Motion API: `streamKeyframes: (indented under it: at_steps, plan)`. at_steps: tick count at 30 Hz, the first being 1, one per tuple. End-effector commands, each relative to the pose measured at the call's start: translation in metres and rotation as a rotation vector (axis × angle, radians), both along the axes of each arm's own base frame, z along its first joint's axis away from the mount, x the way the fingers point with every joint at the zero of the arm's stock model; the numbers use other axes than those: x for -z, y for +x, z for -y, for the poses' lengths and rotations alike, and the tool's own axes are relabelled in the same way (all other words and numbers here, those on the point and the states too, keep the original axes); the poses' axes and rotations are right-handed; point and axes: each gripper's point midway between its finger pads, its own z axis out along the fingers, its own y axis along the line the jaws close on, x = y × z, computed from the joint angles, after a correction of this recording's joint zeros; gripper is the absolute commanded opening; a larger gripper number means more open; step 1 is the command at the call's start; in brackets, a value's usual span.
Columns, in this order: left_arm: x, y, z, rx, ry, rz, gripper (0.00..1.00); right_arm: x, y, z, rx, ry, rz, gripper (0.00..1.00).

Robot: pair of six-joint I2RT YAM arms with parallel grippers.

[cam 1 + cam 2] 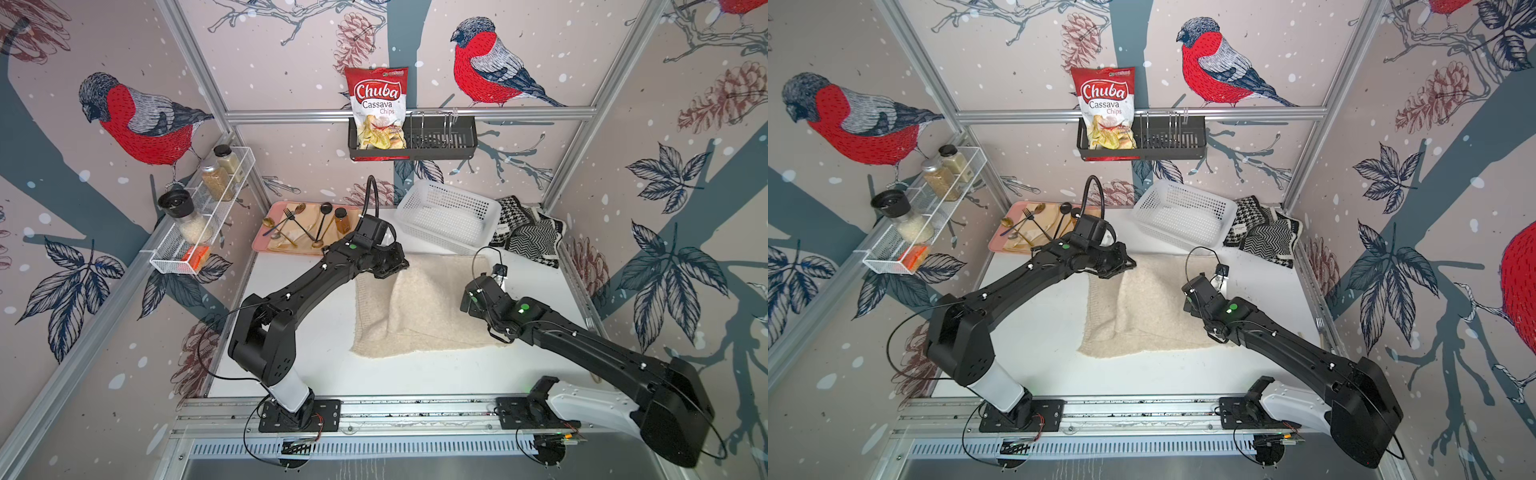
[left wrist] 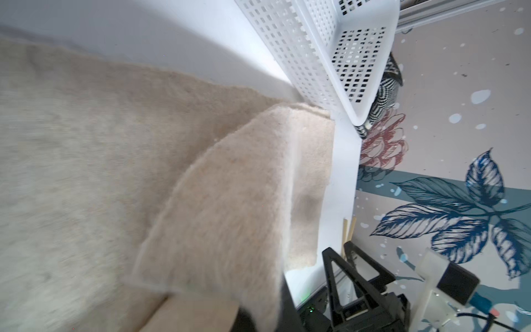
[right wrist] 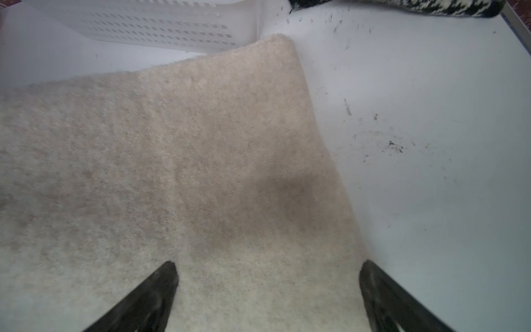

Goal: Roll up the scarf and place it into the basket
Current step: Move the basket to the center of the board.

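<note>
The cream fuzzy scarf (image 1: 419, 307) is lying on the white desk (image 1: 324, 353), just before the white perforated plastic basket (image 1: 446, 216). The left arm (image 1: 316, 274) is pinching its far corner in closed jaws, and the right arm (image 1: 582, 332) is hovering at its right edge, jaws wide.

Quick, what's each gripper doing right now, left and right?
Left gripper: closed, pinching a corner of the scarf.
Right gripper: open, holding nothing.

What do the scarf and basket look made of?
The scarf looks like a soft cream wool or fleece-like knit with a matte finish: fuzzy nap, limp folds. The exact fibre is unclear. The basket looks like rigid white moulded plastic with a slight sheen: uniform square grid holes, crisp rim.
</note>
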Motion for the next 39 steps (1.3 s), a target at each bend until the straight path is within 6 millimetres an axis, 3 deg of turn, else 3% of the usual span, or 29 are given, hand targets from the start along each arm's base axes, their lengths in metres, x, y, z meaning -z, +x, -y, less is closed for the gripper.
streamKeyframes:
  at_steps: [1, 9, 12, 15, 17, 19, 20, 21, 22, 23, 25, 26, 27, 28, 33, 39]
  plan:
    - [0.005, -0.015, -0.019, 0.020, 0.107, -0.008, 0.00, -0.001, 0.002, -0.004, -0.015, 0.007, 0.007, 1.00]
    - [-0.024, -0.032, -0.028, 0.031, 0.077, 0.016, 0.00, 0.002, 0.003, -0.006, -0.035, -0.010, -0.007, 1.00]
    - [-0.023, -0.028, -0.036, 0.026, 0.099, 0.025, 0.00, 0.005, 0.005, -0.009, -0.041, -0.010, -0.010, 1.00]
    - [-0.015, -0.014, -0.049, 0.016, 0.109, 0.018, 0.00, 0.008, 0.006, -0.013, -0.052, -0.008, -0.016, 1.00]
    - [0.002, 0.000, -0.075, -0.052, 0.159, -0.007, 0.00, 0.010, 0.007, -0.014, -0.054, -0.013, -0.024, 1.00]
    - [0.034, 0.010, -0.110, -0.123, 0.190, -0.067, 0.02, 0.013, 0.007, -0.014, -0.058, -0.022, -0.031, 1.00]
    - [0.047, 0.014, -0.123, -0.147, 0.192, -0.094, 0.07, 0.015, 0.007, -0.013, -0.057, -0.027, -0.034, 0.99]
    - [0.064, 0.018, -0.139, -0.179, 0.203, -0.131, 0.20, 0.017, 0.007, -0.013, -0.057, -0.031, -0.037, 0.99]
    - [0.077, 0.020, -0.150, -0.198, 0.205, -0.163, 0.45, 0.019, 0.008, -0.013, -0.057, -0.031, -0.040, 0.99]
    - [0.081, 0.023, -0.152, -0.197, 0.195, -0.168, 0.62, 0.020, 0.008, -0.013, -0.058, -0.030, -0.044, 0.99]
    - [0.070, 0.028, -0.146, -0.174, 0.157, -0.111, 0.88, 0.021, 0.009, -0.015, -0.064, -0.029, -0.046, 0.99]
    - [0.062, 0.027, -0.142, -0.163, 0.137, -0.081, 0.90, 0.021, 0.010, -0.016, -0.064, -0.028, -0.044, 0.99]
    - [0.054, 0.025, -0.139, -0.155, 0.122, -0.055, 0.97, 0.021, 0.011, -0.017, -0.066, -0.026, -0.043, 0.99]
    - [0.049, 0.022, -0.141, -0.160, 0.129, -0.039, 0.98, 0.020, 0.011, -0.017, -0.068, -0.025, -0.039, 0.99]
    - [0.064, -0.025, -0.148, -0.148, 0.163, -0.098, 0.97, 0.028, 0.018, -0.021, -0.075, -0.037, -0.055, 0.99]
    - [0.089, -0.092, -0.116, -0.050, 0.169, -0.182, 0.95, 0.029, 0.026, -0.028, -0.096, -0.056, -0.065, 0.99]
